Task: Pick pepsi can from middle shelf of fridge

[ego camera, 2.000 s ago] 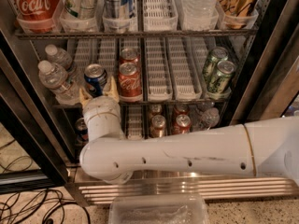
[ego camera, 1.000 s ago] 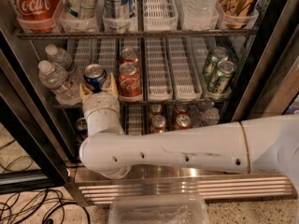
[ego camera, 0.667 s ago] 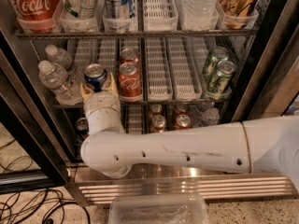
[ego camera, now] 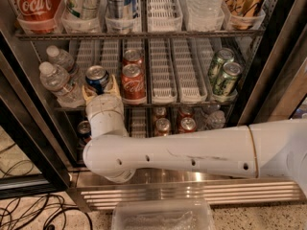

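My pincer [ego camera: 100,89] sits closed round the pepsi can [ego camera: 97,76], front-left of middle shelf [ego camera: 163,75] — keep the squeeze w/o nudging the Coke can [ego camera: 133,83] beside

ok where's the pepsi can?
Pepsi can: left side of the middle shelf in the camera view, between water bottles and front Coca-Cola can; gripper at its base.
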Action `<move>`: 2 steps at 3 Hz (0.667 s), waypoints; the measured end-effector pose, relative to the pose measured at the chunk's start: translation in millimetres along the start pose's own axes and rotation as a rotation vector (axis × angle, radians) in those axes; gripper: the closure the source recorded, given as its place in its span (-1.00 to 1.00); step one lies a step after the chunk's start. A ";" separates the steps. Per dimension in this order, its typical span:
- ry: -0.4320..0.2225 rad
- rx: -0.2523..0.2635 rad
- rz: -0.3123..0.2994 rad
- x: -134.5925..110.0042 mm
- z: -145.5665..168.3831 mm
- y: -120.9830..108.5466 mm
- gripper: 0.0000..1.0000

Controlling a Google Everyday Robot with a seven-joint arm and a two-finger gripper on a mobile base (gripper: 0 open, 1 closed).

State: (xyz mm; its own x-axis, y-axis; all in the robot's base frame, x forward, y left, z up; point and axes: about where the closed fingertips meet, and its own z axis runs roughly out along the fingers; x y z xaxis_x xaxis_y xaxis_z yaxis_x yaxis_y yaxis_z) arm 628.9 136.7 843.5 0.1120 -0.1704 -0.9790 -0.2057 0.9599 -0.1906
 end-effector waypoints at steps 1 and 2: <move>-0.017 -0.015 0.026 -11.4 3.1 -2.2 1.00; -0.069 -0.046 0.075 -39.9 11.8 -6.0 1.00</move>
State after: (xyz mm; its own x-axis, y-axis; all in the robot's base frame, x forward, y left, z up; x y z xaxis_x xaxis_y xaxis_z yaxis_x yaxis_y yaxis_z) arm 637.1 140.3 884.6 0.1612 -0.0811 -0.9836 -0.2601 0.9579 -0.1216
